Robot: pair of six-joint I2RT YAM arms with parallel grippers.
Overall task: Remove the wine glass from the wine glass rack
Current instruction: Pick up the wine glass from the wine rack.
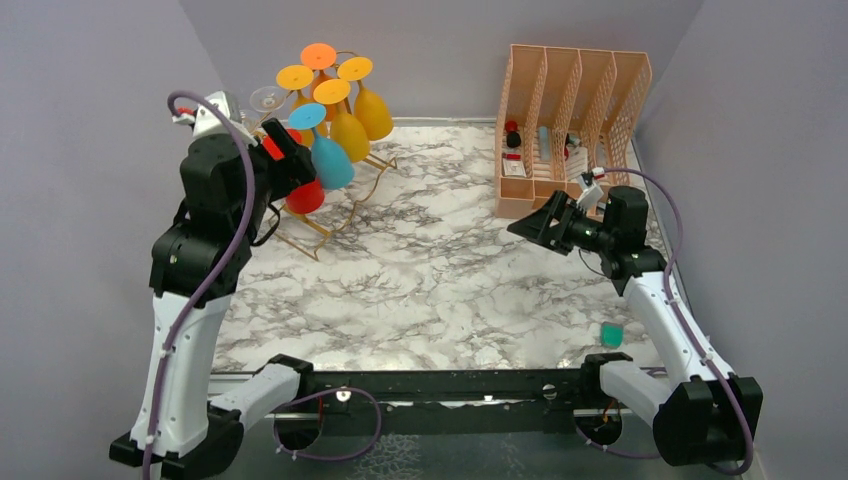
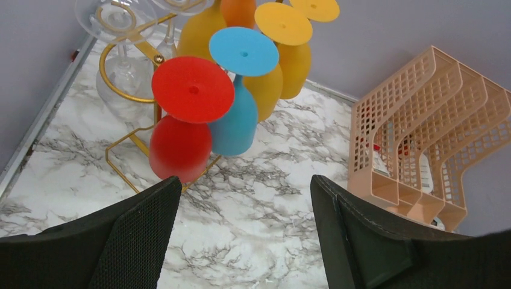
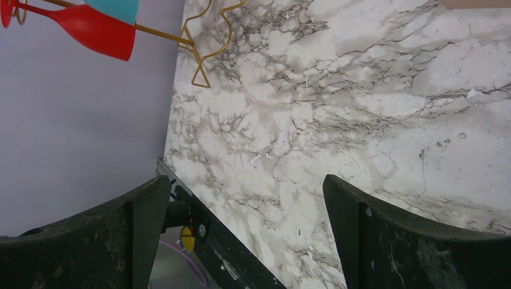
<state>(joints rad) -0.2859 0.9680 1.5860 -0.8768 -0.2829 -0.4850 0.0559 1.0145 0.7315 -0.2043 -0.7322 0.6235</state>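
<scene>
Wine glass rack [image 2: 138, 42]: gold wire, upright. Hung on it upside down: red wine glass [image 2: 179, 147] at the front, blue glass [image 2: 235, 120] touching it, and yellow and clear glasses behind.
Left gripper [image 2: 244, 179]: just before the rack, jaws wide apart, empty.
Right gripper [image 3: 247, 179]: well apart from the rack, jaws wide, empty.

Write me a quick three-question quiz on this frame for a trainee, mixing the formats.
1. True or false: the left gripper is shut on the red glass.
2. Which glass hangs right beside the red one on the wine glass rack? A) blue B) green C) purple
3. Short answer: is the right gripper open or shut?

Key: 1 false, it is open and empty. 2 A, the blue glass. 3 open.
</scene>
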